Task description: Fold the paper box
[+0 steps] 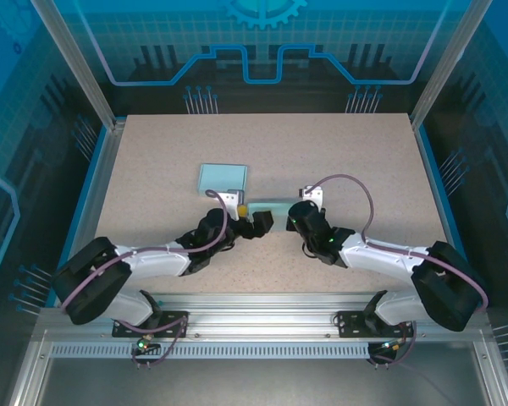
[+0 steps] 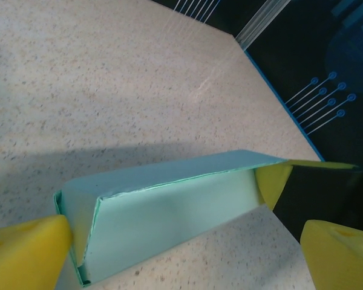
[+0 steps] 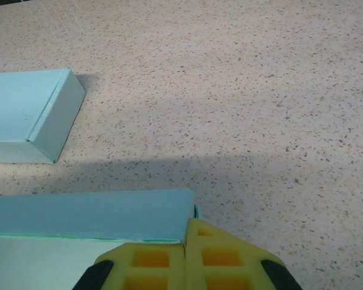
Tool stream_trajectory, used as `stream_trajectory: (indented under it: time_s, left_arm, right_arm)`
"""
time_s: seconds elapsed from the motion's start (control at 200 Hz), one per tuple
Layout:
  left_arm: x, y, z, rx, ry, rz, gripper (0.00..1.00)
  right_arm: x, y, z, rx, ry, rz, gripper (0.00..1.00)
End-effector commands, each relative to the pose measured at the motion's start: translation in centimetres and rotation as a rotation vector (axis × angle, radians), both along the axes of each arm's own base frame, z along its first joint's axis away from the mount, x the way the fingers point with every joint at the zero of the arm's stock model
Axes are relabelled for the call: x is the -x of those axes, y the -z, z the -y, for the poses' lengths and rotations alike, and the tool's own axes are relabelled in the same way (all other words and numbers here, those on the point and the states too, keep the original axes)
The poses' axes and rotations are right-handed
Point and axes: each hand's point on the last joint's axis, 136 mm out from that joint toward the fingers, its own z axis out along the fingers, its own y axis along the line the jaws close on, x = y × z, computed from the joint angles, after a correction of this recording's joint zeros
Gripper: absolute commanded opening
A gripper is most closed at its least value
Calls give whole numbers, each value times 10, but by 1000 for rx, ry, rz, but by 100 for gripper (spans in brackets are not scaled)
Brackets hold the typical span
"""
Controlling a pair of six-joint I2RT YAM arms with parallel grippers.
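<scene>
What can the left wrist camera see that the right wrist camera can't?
Left wrist view: the hollow inside of the paper box, and the left gripper open, its yellow fingers wide apart on either side. Right wrist view: the top and side of a second box lying flat, and the right gripper pinched shut on the paper box's end. Both: the paper box's long wall and the speckled table.

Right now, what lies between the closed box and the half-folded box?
Bare table, partly shadowed, separates the closed box from the half-folded box, as the right wrist view shows.
</scene>
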Motion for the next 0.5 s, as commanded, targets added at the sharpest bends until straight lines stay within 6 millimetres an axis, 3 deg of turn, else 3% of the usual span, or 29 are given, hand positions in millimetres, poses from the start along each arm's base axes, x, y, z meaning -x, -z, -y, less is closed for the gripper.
stream_trajectory:
  time_s: [0.0, 0.17, 0.325, 0.495]
  left_arm:
    - [13, 31, -13, -100, -22, -180, 99]
    - [-7, 18, -31, -55, -98, -232, 97]
    - [-14, 28, -38, -61, -126, -291, 87]
    - [-15, 38, -32, -19, -104, -324, 75]
  right_arm:
    - [55, 79, 9, 161, -124, -305, 0]
    - [55, 77, 9, 172, -124, -300, 0]
    - [55, 75, 8, 174, -124, -296, 0]
    - [55, 75, 7, 188, -124, -297, 0]
